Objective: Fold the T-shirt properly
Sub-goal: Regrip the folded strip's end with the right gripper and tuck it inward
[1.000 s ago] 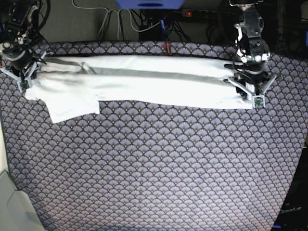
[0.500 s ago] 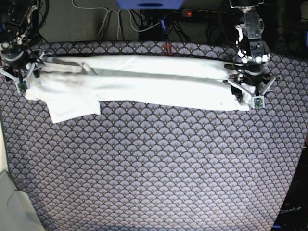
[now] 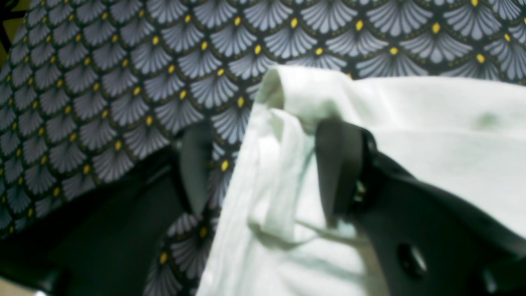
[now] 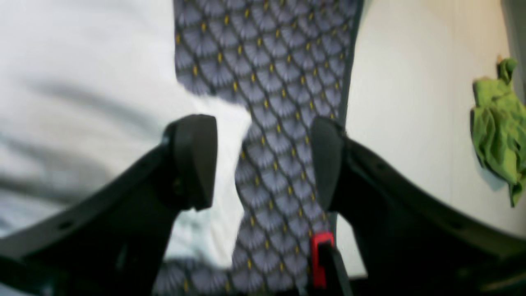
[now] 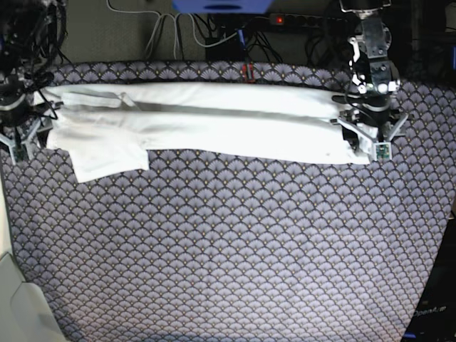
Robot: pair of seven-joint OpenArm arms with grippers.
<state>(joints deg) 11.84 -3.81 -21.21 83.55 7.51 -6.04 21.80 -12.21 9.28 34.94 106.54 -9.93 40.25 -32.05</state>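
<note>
The T-shirt [image 5: 235, 121] lies plain white side up, folded into a long band across the far side of the table, with one sleeve [image 5: 107, 160] sticking out toward the front at the left. My left gripper [image 5: 369, 142] is open at the band's right end. In the left wrist view [image 3: 267, 172] a fold of the shirt [image 3: 431, 123] lies between its spread fingers. My right gripper [image 5: 21, 142] is open just off the band's left end. In the right wrist view [image 4: 263, 160] it hangs over the tablecloth, with the shirt's edge [image 4: 82, 61] at its left finger.
The table is covered with a purple fan-patterned cloth [image 5: 235, 249]. Cables and a power strip [image 5: 278, 20] lie behind the far edge. In the right wrist view, a green rag [image 4: 497, 127] lies on the pale floor beyond the table's side edge.
My right gripper has moved off the shirt's left end, outward and toward the front, and is open. The shirt's left end has settled flat. My left gripper has hardly moved.
</note>
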